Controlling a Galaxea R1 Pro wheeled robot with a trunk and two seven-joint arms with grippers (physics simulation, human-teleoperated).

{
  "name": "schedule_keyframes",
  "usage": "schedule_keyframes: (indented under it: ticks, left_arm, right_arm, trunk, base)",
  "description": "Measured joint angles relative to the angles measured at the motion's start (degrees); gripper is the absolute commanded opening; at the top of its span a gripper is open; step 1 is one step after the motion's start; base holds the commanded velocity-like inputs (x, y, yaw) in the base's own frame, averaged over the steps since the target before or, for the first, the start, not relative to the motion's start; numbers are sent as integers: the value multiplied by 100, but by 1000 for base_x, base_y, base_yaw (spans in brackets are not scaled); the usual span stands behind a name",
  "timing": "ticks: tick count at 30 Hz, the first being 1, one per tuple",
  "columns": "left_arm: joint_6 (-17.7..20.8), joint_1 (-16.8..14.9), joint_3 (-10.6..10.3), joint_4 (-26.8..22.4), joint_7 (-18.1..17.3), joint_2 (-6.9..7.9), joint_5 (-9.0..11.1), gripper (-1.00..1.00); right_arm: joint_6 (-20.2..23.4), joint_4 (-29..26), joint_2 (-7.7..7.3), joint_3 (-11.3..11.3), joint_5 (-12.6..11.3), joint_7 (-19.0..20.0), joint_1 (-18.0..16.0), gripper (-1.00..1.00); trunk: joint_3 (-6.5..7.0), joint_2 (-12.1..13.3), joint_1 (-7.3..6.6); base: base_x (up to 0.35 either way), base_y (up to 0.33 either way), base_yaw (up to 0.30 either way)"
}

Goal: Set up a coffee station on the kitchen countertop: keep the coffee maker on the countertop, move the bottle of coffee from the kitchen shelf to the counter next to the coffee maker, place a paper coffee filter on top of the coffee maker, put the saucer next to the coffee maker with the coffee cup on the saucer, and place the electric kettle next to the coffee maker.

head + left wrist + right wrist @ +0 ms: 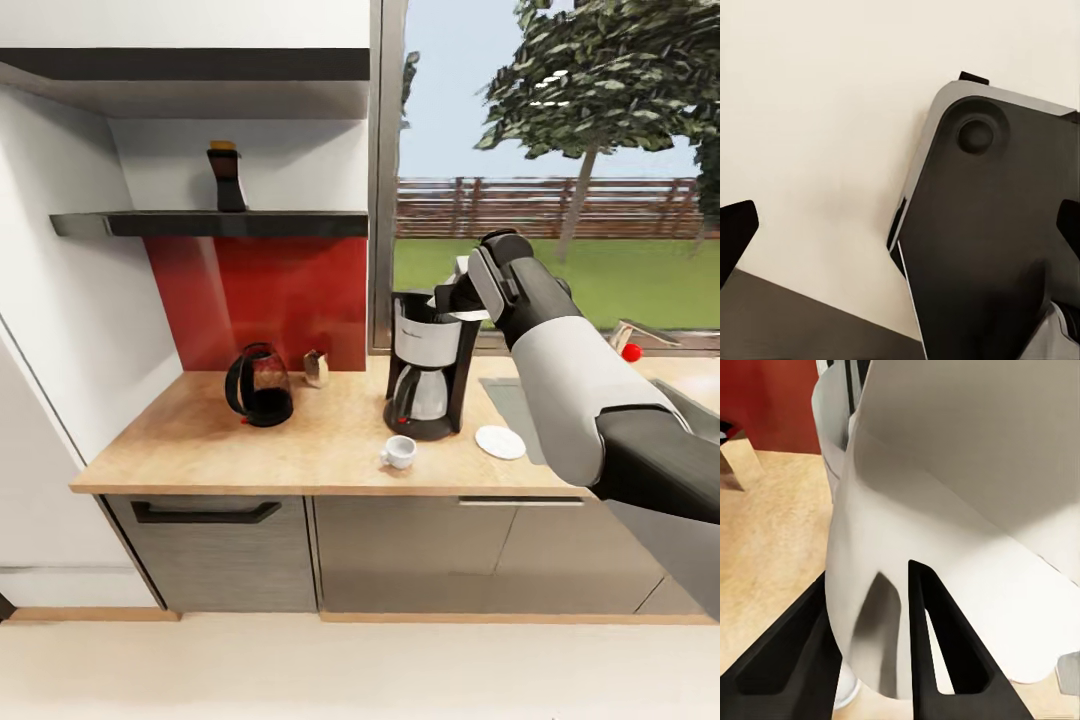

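Simulated kitchen, seen from the robot's head. 1 long light-wood kitchen countertop [200,440] over grey cabinets, with 1 steel sink [515,405] inset at its right end. 2 black wall boards above the left part: the upper board [190,63], and below it the kitchen shelf [210,224], carrying 1 bottle of coffee [226,178] with a yellow-tan cap, upright. Red backsplash [260,290] beneath the shelf; large window [560,170] to the right, showing lawn, fence and tree.

1 right arm [590,400] reaching in from the right, crossing in front of the sink. Right gripper [452,297] at the top right edge of 1 coffee maker [425,375], which stands near the middle of the counter. In the right wrist view, both black fingers [934,649] clamped on 1 white paper coffee filter [945,517], jaws close together with the paper's edge between them; filter just over the machine's top.

1 electric kettle [259,385] well left of the coffee maker. 1 small tan-and-silver container [316,368] between them, by the backsplash. 1 saucer [500,442] near the machine's right front, bare. 1 coffee cup [399,452] just in front of the machine, on the wood, apart from the saucer.

Left gripper [900,232] in the left wrist view: 2 dark fingertips at opposite edges, wide apart, nothing between them, over pale floor and a dark part of the robot's body.
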Motion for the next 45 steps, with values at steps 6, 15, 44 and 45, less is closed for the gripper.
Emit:
schedule_keyframes:
  ticks: [6, 15, 44, 45]
  left_arm:
    - [1, 0, 1, 0, 0, -3, 0, 100]
    - [1, 1, 4, -2, 0, 2, -2, 100]
    - [2, 1, -9, -2, -3, -3, 0, 100]
    - [2, 1, -10, -1, -3, -3, 1, 100]
  right_arm:
    - [0, 1, 0, -1, -6, 1, 2, -100]
    - [-2, 3, 3, -1, -6, 1, 2, -100]
    - [-3, 1084, 2, -25, 6, -42, -58, -100]
    - [-3, 1148, 4, -25, 12, -45, -68, -100]
  trunk:
    - [0, 0, 0]
    - [0, 0, 0]
    - [-1, 1, 1]
    - [-1, 0, 0]
  base:
    - [0, 310, -282]
    - [0, 314, -184]
    - [0, 137, -1]
    - [0, 0, 0]
